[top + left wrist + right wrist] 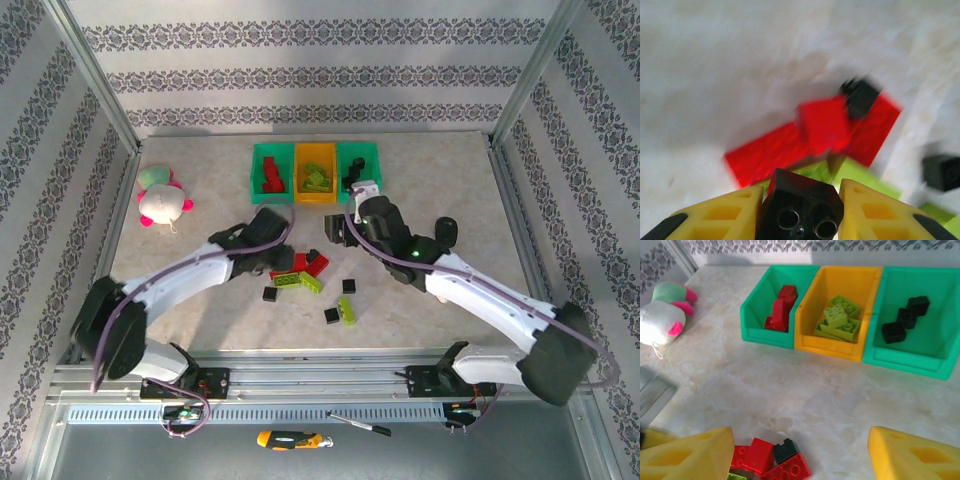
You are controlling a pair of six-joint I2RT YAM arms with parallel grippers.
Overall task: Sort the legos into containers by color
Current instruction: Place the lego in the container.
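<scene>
On the pale marbled table, the left gripper is clamped on a black brick over the loose legos. The right gripper hangs wide and empty beside it. Of the containers, the right green bin, holding black bricks, lies ahead and rightward of the held brick, nearer the right gripper

I'm running a lab test cell: aluminium frame posts, patterned wallpaper panels for walls, marble-look tabletop, slotted metal rail, yellow-handled hand tool out front.
</scene>
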